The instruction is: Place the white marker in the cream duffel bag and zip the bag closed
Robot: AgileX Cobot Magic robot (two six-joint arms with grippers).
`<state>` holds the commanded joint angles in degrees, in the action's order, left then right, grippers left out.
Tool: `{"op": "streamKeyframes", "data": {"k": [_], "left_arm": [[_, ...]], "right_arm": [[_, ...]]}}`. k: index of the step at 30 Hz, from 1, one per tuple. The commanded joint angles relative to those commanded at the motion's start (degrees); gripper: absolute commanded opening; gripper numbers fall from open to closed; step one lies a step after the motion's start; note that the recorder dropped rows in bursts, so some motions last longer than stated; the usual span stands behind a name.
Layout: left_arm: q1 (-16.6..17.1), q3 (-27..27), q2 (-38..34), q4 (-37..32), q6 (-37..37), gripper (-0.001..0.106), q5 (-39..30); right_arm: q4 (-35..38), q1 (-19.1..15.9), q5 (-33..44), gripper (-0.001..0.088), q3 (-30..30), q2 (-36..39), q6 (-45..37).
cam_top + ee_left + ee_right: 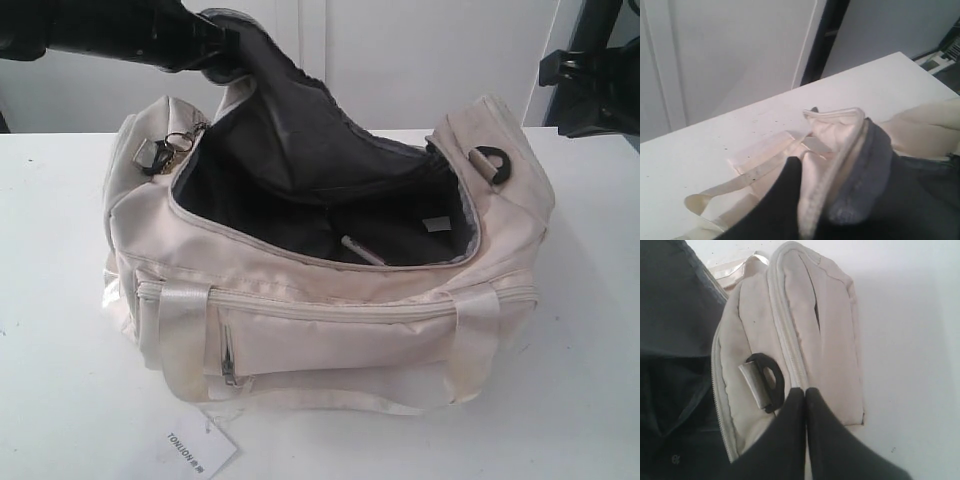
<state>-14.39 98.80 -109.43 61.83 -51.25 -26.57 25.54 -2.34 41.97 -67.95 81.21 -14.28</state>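
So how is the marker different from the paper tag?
The marker is a thin stick; the paper tag is a flat square with letters. The marker lies inside the open bag; the paper tag lies outside on the table. Both are white.

Sheeny cloth cream duffel bag (340, 340), matt lining (290, 140)

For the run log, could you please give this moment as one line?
white marker inside cream duffel bag | zipper open | left gripper pinching lifted flap | right gripper shut, empty
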Motion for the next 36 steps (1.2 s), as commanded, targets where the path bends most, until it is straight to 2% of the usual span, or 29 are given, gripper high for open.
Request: {"op": "streamKeyframes", "data": {"k": [15, 23, 36], "left_arm": [[0.0, 0.0, 4.02, -0.22, -7.91, 0.0, -32.56], [0.0, 0.0, 4.9, -0.35, -11.94, 0.0, -43.39], [0.0, -0.1, 4.9, -14.0, -11.92, 0.0, -42.33]], "right_arm": [[0.0, 0.0, 0.17, 0.0, 0.0, 0.0, 0.0], [0.12, 0.0, 0.11, 0.0, 0.0, 0.0, 0.0], [0.34, 0.0, 0.11, 0.0, 0.0, 0.0, 0.0]]}}
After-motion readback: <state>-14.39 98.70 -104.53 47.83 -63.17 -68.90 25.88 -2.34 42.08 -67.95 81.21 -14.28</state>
